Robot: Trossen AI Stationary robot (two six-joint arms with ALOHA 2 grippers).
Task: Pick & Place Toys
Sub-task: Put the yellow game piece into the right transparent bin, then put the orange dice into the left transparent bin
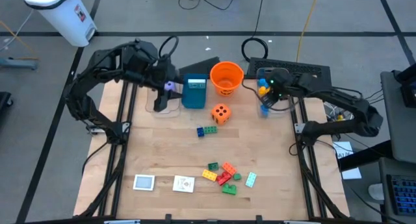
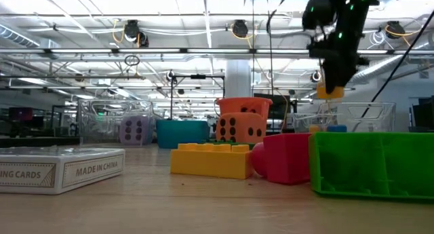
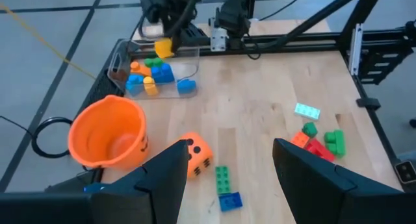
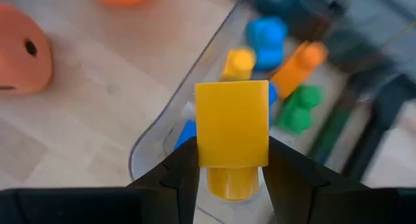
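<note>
Right wrist view: we find the right hand (image 4: 227, 169) clenched on a yellow brick (image 4: 232, 136), held above the clear bin (image 4: 153, 143) at the far right of the worktop (image 1: 169, 146). We count blue, orange, yellow and green bricks (image 4: 266, 36) already inside that bin. The left hand (image 3: 224, 178) hangs released, fingers apart, near the teal box (image 1: 194, 92). The orange die (image 1: 221, 113) and a cluster of loose bricks (image 1: 224, 175) lie on the worktop, with two flat white cards (image 1: 164, 182) near its front edge.
</note>
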